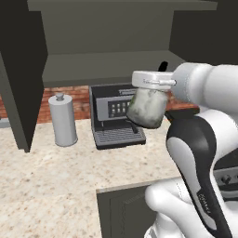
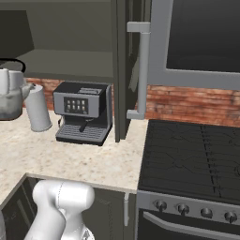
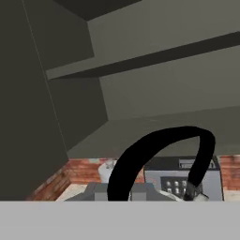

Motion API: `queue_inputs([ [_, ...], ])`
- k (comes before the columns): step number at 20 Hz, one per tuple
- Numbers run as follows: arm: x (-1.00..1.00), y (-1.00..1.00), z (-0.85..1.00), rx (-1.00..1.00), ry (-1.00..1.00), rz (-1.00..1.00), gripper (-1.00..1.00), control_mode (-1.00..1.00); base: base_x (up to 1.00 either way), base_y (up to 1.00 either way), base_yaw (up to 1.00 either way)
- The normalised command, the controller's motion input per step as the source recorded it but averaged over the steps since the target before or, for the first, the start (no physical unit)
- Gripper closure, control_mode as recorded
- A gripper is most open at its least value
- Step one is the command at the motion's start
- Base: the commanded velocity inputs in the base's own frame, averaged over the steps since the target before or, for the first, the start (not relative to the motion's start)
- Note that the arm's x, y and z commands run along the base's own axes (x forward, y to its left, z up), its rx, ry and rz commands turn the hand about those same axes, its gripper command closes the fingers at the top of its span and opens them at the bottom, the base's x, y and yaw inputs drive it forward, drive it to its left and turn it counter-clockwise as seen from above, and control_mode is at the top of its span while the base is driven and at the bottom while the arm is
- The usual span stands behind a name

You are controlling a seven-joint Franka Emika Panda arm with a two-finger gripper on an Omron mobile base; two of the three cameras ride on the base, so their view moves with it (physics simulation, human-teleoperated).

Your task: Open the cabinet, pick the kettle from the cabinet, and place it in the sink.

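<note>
The cabinet [image 1: 107, 62] stands open, its left door [image 1: 18, 74] swung toward me and its right door with the silver bar handle [image 2: 143, 70] edge-on. The shelf inside [image 3: 154, 56] is bare. My gripper [image 1: 151, 83] is shut on the kettle's black arched handle [image 3: 159, 154], its fingertips hidden. The pale silvery-green kettle [image 1: 148, 108] hangs tilted in the air below the cabinet, in front of the coffee machine. It also shows at the left edge of the right base view, kettle [image 2: 9, 101]. The sink is out of view.
A tall grey cylinder with a knob [image 1: 62, 120] and a black coffee machine [image 1: 114, 122] stand on the speckled counter [image 1: 56, 176] against the brick wall. A black stove [image 2: 197, 159] lies to the right, with a dark panel [image 2: 206, 33] above it.
</note>
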Motion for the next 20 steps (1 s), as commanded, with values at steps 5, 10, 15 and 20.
queue_inputs([
  [5,-0.32,-0.37,-0.26,-0.06,0.03,-0.1,1.0,-1.0,0.0,0.0,0.0],
  [10,-0.12,-0.28,-0.29,-0.12,0.17,-0.15,1.0,-1.0,0.0,0.0,0.0],
  [15,0.0,-0.2,-0.34,-0.08,0.33,-0.1,1.0,-1.0,0.0,0.0,0.0],
  [20,-0.07,-0.23,-0.25,0.0,0.1,-0.03,1.0,-1.0,0.0,0.0,0.0],
])
